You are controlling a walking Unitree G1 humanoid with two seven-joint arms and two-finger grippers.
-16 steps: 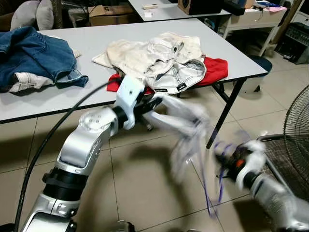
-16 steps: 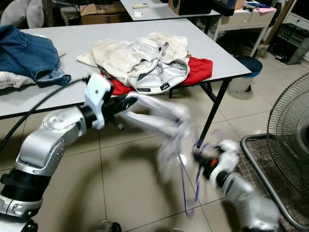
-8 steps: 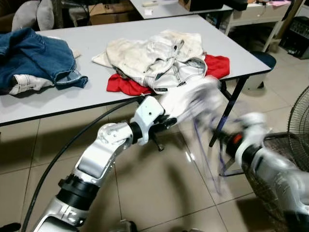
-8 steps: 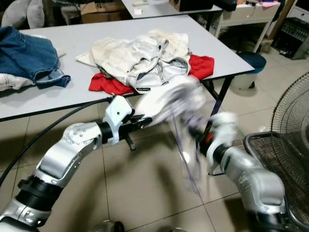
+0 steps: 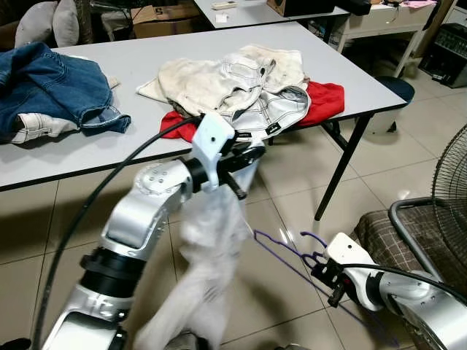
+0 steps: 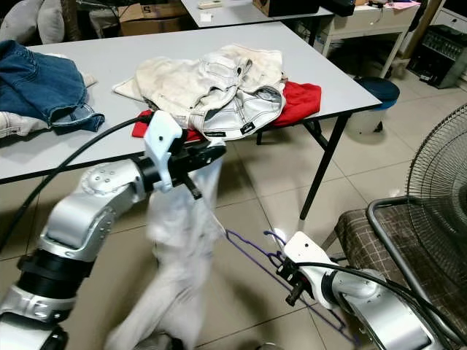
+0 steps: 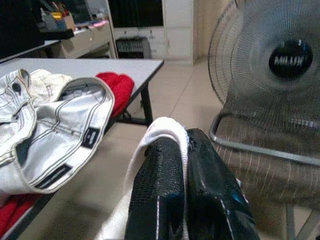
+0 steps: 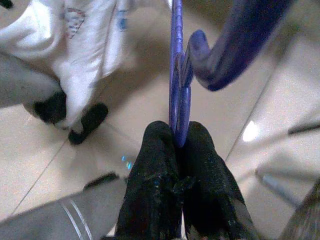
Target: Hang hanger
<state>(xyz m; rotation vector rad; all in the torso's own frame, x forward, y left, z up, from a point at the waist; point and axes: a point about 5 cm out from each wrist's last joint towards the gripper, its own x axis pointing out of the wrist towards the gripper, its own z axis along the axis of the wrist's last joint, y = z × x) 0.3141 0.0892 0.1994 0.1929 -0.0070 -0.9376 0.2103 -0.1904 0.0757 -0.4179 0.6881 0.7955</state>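
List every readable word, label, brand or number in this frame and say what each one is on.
"MILUX": on the dark hub of the standing fan.
Black waistband labels on the pale jeans on the table: printed, but too blurred to read.
Small prints on the white garment hanging from the left pincer: too blurred to read.

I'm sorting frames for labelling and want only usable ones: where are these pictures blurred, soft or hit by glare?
Left eye view: table clothes sharp, the hanging white garment motion-smeared. Right eye view: purple hanger thin but readable. Left wrist view: fan soft, left gripper fairly clear. Right wrist view: hanger hook blurred from closeness, a glare spot on the floor tile.
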